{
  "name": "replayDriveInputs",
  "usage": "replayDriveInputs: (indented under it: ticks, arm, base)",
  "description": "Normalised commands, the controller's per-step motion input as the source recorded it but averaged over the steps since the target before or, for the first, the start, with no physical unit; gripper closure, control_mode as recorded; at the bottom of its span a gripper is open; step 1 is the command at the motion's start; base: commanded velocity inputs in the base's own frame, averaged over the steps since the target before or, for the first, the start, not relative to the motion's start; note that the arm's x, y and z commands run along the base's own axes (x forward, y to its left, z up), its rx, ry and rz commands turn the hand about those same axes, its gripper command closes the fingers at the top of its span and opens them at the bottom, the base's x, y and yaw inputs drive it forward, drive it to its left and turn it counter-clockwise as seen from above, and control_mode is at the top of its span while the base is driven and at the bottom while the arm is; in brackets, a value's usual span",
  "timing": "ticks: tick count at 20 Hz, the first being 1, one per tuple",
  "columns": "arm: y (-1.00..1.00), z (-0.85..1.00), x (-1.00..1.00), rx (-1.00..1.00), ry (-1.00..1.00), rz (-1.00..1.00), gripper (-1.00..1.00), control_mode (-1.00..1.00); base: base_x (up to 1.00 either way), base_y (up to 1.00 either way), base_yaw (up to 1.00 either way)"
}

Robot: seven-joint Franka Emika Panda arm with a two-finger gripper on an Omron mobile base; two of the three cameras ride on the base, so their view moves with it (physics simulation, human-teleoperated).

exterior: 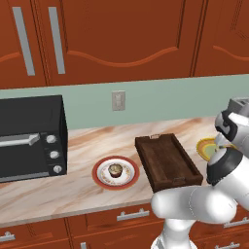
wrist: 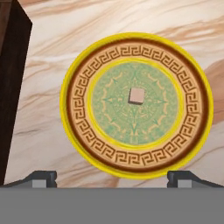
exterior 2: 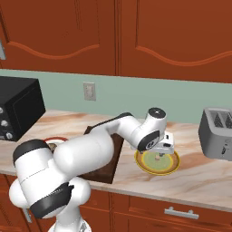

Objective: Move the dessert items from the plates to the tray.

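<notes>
Step in hand: I judge I am lining up over the yellow plate (wrist: 136, 105) to pick the small beige piece (wrist: 137, 96), which lies at the plate's middle.
Gripper: the gripper (exterior 2: 158, 153) hangs above this plate; in the hand view the two dark tips sit wide apart at the bottom corners and hold nothing.
How to do it well: I would first bring the hand so the piece lies midway between the tips, because now it appears a little high of that line. Then go straight down, stop just above the plate surface, and close slowly. The piece is tiny and flat, so it can slip out or be pushed aside.
Cupcake: the brown cupcake (exterior: 115, 170) sits on the red-rimmed plate (exterior: 115, 172), left of the tray (exterior: 167, 161).
Tray: it has nothing inside and stands between the two plates, near the yellow one.
Hard to see: in the left base view my own arm covers most of the yellow plate. In the right base view the arm hides much of the tray and the red-rimmed plate. The height of the beige piece I cannot tell.
</notes>
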Motion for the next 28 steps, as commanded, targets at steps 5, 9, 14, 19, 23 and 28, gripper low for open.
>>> replayDriveInputs:
  ticks: [5, 9, 14, 19, 23, 28]
  arm:
    - [0.0, -0.18, 0.05, 0.0, 0.0, 0.0, -1.0, -1.0]
    - [0.0, -0.17, 0.06, 0.0, 0.0, 0.0, -1.0, -1.0]
    - [0.0, -0.18, 0.06, 0.0, 0.0, 0.0, -1.0, -1.0]
    - [0.0, -0.13, 0.11, 0.0, 0.0, 0.0, -1.0, -1.0]
    - [-0.01, -0.08, 0.16, 0.0, 0.0, 0.0, -1.0, -1.0]
    - [-0.13, -0.02, 0.1, 0.01, 0.0, 0.0, -1.0, -1.0]
  base:
    - [0.0, 0.0, 0.0]
    - [0.0, 0.0, 0.0]
    - [0.0, 0.0, 0.0]
    - [0.0, 0.0, 0.0]
    - [0.0, 0.0, 0.0]
    - [0.0, 0.0, 0.0]
